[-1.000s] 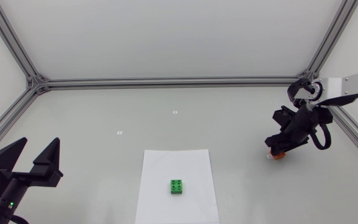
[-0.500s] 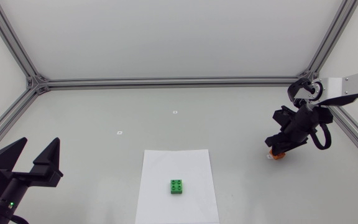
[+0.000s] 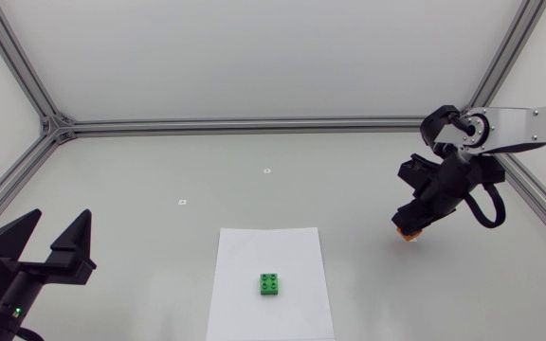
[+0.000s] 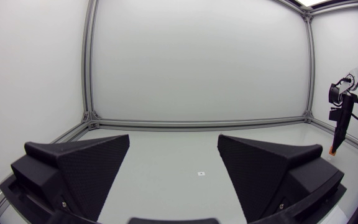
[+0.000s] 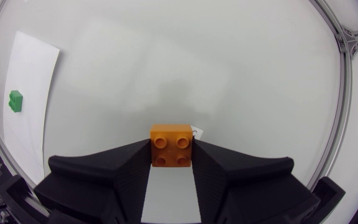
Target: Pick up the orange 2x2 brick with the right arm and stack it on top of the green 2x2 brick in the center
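The right gripper [image 3: 415,220] is pinching the orange 2x2 brick [image 5: 171,145] from two sides, its broad black fingers pressed against the brick's opposite faces, studs facing the wrist camera. Compared with a moment ago, the right arm has swung its wrist inward and carried the brick a short way toward the middle of the table; the brick seems to have come up off the surface, though the overhead view is too small to be sure of the gap. That suggests the pick is done and the carry has just begun. The green 2x2 brick [image 3: 270,283] sits studs up, well apart from the orange one, on the near part of a white paper sheet [image 3: 254,248] at the table's centre, nothing on top of it yet. The left gripper [image 3: 50,242] rests at the table's left near corner, fingers spread wide and holding nothing. The table [image 3: 159,180] is pale grey and matte, with a few tiny white markers [image 3: 266,171] on it, and a metal frame rail [image 3: 254,124] runs along its far edge
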